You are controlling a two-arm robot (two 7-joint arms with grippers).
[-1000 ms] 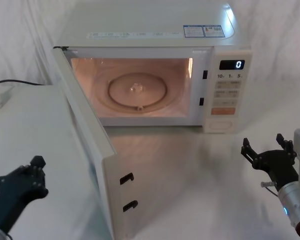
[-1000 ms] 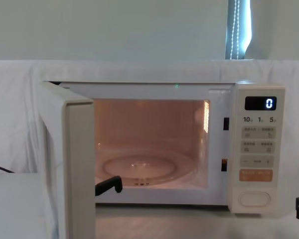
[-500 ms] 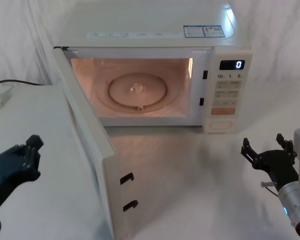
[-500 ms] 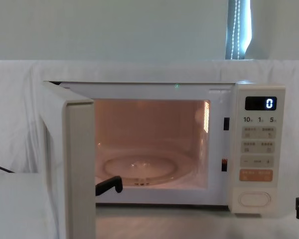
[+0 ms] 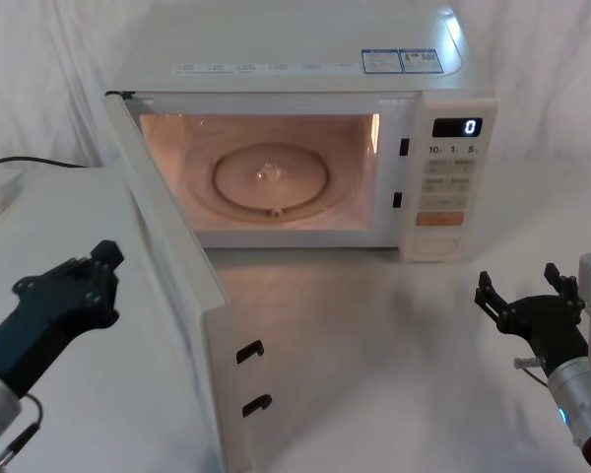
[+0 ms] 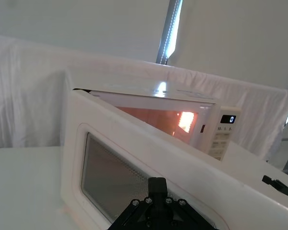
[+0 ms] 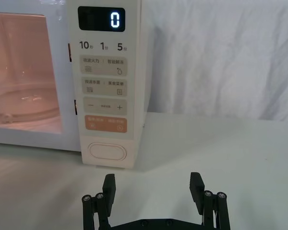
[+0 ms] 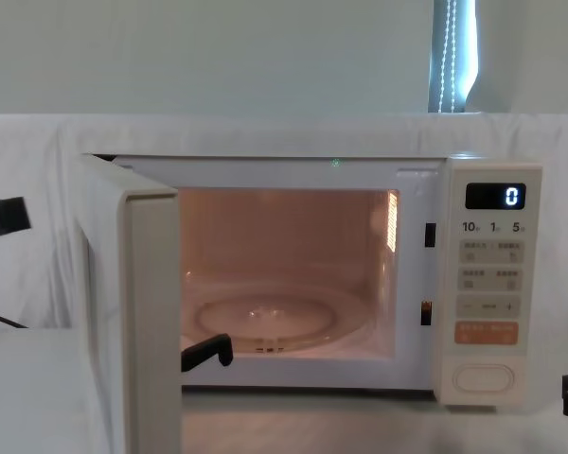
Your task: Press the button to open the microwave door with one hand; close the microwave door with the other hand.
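With the microwave door (image 5: 172, 296) standing swung out on its left hinge and the lit cavity exposed, the opening step is judged complete and the closing step is in hand. The microwave (image 5: 295, 59) sits at the back of the desk (image 5: 374, 335), its display reading 0. The button (image 7: 107, 152), the wide blank pill at the foot of the panel, lies ahead of the right gripper (image 7: 152, 187) and slightly to the left of the gap between its fingers, which stand well apart and clear of the panel; that arm rests low over the desk at the right. The left gripper (image 5: 79, 281) is raised on the outer side of the door, near its face but not touching it; in the left wrist view the door's window (image 6: 113, 184) lies directly ahead of the fingers. These fingers are together. The next move calls for advancing the left gripper until it contacts the outer panel, then pushing the door through its arc toward the cavity until the latch hooks (image 5: 252, 377) on its free edge engage.
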